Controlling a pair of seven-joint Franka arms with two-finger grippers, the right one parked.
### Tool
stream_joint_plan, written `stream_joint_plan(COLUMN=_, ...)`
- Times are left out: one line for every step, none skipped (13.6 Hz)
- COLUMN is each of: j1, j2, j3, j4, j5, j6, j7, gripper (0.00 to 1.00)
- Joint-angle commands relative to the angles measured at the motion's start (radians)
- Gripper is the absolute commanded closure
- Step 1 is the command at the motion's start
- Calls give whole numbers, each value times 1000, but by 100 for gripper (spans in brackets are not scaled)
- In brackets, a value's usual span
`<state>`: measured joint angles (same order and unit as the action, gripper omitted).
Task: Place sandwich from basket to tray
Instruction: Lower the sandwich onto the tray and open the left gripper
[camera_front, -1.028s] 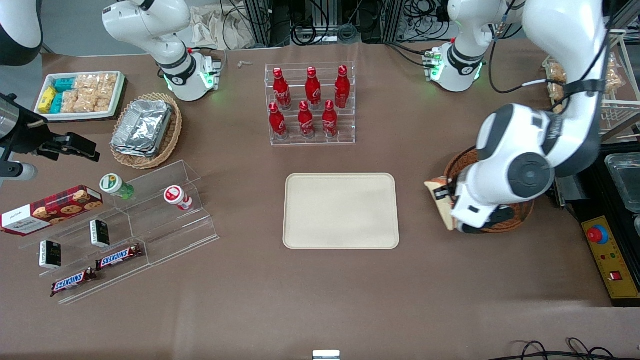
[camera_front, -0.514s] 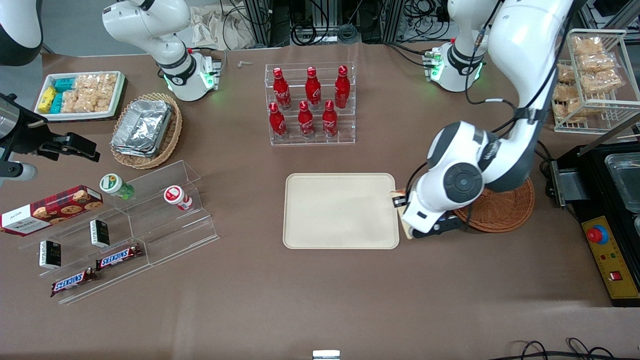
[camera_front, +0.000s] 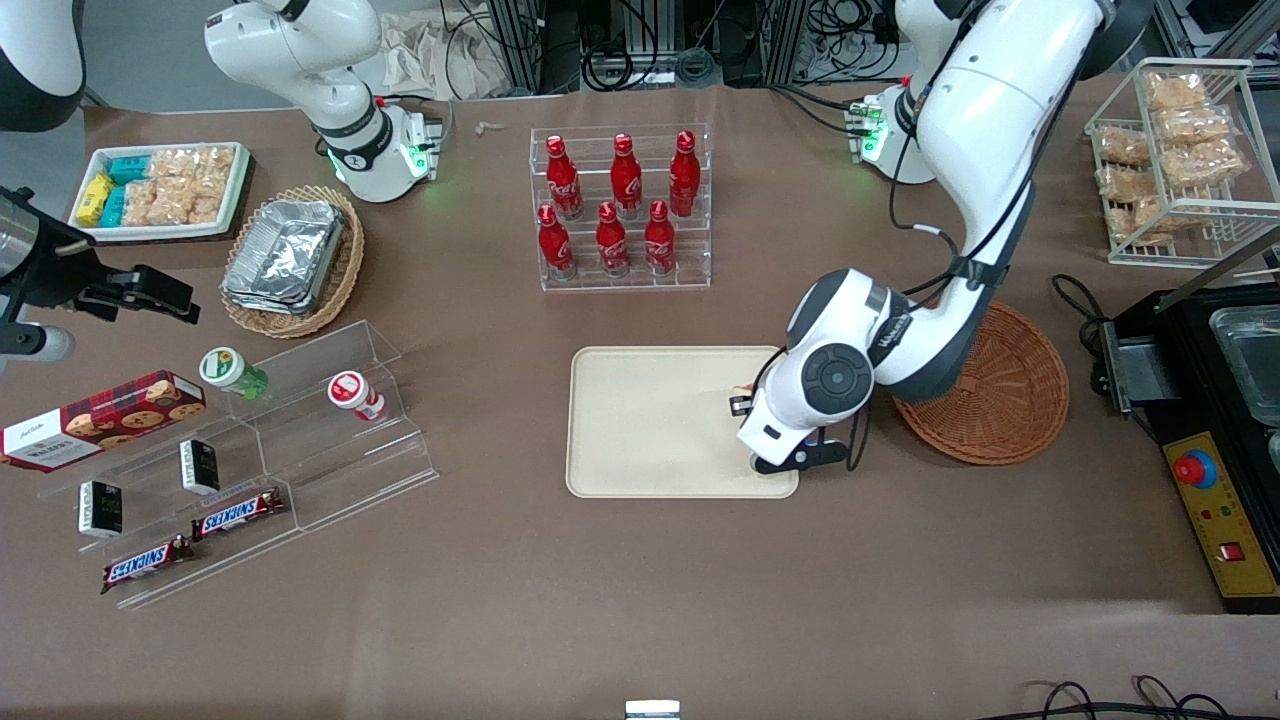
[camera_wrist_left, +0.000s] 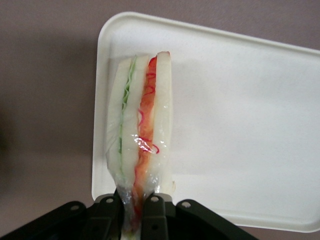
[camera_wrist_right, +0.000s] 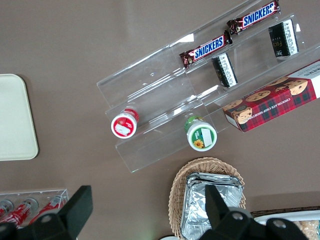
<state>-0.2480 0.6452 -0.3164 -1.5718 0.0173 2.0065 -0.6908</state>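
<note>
My left gripper (camera_front: 776, 460) hangs over the cream tray (camera_front: 650, 420), at its corner nearest the front camera on the side toward the round reddish-brown basket (camera_front: 1000, 390). It is shut on the sandwich (camera_wrist_left: 142, 125), a plastic-wrapped wedge of pale bread with green and red-orange filling stripes. The black fingers (camera_wrist_left: 155, 215) pinch one end of it at the gripper (camera_wrist_left: 134, 201). The wedge hangs above the tray (camera_wrist_left: 240, 125) near its rim. In the front view the arm hides the sandwich. Nothing lies in the basket.
A clear rack of red bottles (camera_front: 620, 210) stands farther from the front camera than the tray. Acrylic steps with snacks (camera_front: 250, 440), a straw basket of foil containers (camera_front: 292, 258) and a white snack tray (camera_front: 160, 190) lie toward the parked arm's end. A wire snack rack (camera_front: 1180, 150) stands toward the working arm's end.
The arm has carried the sandwich from over the basket's rim, sideways toward the parked arm's end, to above the tray's corner. The basket now shows uncovered.
</note>
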Motion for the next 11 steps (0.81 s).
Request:
stream_joint_plan(j1=-4, j2=40, j3=3, j4=24, j5=15, j6=-2, j7=-4, gripper=85)
stream_joint_plan(j1=-2, j2=42, j3=3, j4=24, j5=16, j6=-2, j7=-3, gripper=84)
stream_joint_plan(j1=-2, j2=44, j3=3, j4=24, j5=18, j6=-2, j7=0, gripper=77)
stream_joint_plan(j1=-2, j2=44, j3=3, j4=24, j5=18, j6=-2, j7=2, gripper=57)
stream_joint_plan(j1=-1, j2=42, j3=3, j4=26, j5=19, j6=-2, j7=5, gripper=16)
stream_joint_plan(j1=1, j2=37, j3=5, j4=27, j5=19, j6=-3, j7=-4, gripper=0)
stream_joint_plan(j1=3, j2=27, j3=10, j4=30, j5=19, j6=-11, j7=-10, gripper=0)
stream_joint_plan(j1=9, j2=8, j3=13, j4=27, j5=21, j6=-18, j7=-7, gripper=0)
stream_joint_plan(j1=10, j2=-24, j3=25, j4=27, j5=29, j6=-47, j7=-4, gripper=0)
stream_joint_plan(j1=10, j2=-57, j3=46, j4=30, j5=73, j6=-80, j7=-3, gripper=0)
stream_joint_plan(j1=10, j2=-94, j3=51, j4=29, j5=126, j6=-110, j7=-4, gripper=0)
